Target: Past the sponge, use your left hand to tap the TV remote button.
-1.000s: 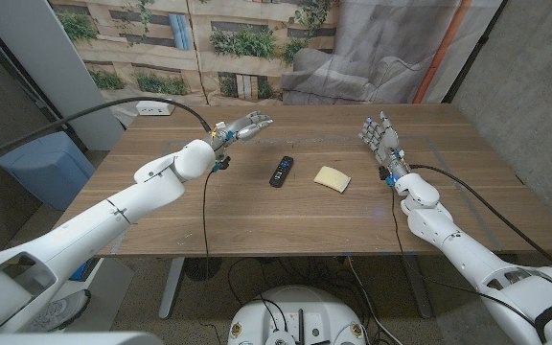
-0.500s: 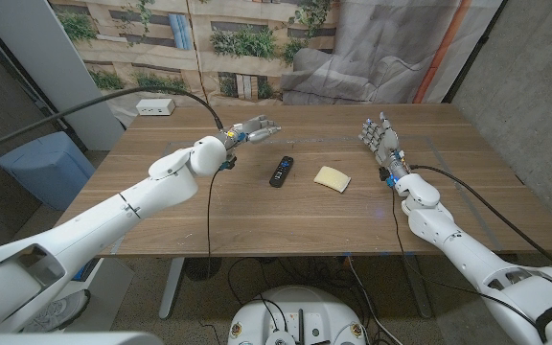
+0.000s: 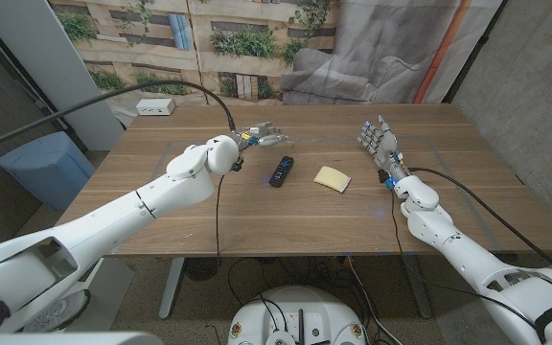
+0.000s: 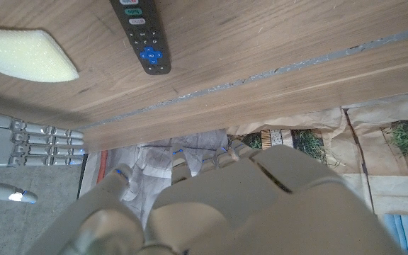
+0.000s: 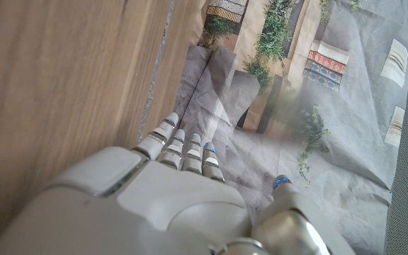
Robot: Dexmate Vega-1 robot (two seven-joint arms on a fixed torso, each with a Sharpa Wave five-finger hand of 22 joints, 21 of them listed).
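On the worktop the rigid, light TV remote may skid; tap straight down. Left robot hand hovers empty, fingers extended; right robot hand open.

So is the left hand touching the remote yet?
Apart. In the head view, bare wood shows between the left hand and the remote.

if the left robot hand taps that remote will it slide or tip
The remote lies flat on the table, so a tap from straight above probably won't tip it. The smooth wood may let it slide if the left robot hand pushes sideways. It looks slim and rigid, likely light.
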